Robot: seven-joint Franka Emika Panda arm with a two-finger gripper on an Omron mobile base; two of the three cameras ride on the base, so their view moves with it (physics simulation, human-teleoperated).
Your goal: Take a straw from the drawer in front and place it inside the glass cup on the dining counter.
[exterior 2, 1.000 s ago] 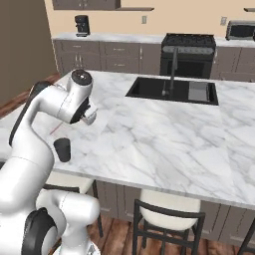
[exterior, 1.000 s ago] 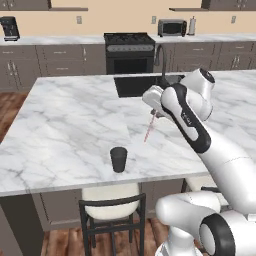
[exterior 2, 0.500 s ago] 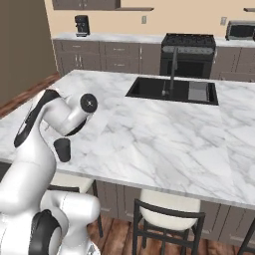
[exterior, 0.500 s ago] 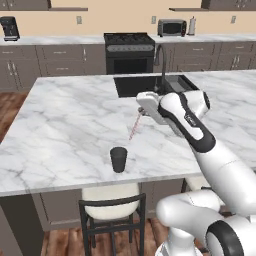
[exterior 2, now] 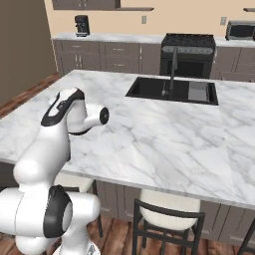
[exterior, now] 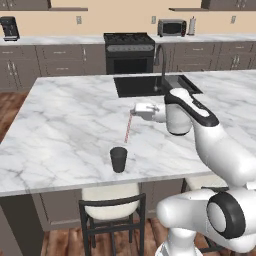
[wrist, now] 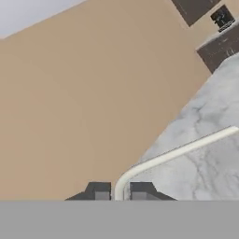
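The hand [exterior: 134, 110] grips the straw [exterior: 128, 128] by its upper end (fingers closed on it), and it hangs slanted above the glass cup [exterior: 118, 159] on the dining counter [exterior: 65, 120].

The glass cup [exterior: 118, 159] stands on the dining counter [exterior: 65, 125].

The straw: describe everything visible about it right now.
The straw is a thin, straight stick, pinkish-red and white in the left base view, pale with a bent near end in the hand view. It hangs tilted from the end effector, its upper end pinched between the fingers. Its lower tip points toward the glass cup on the dining counter and appears just above the rim, not yet inside.
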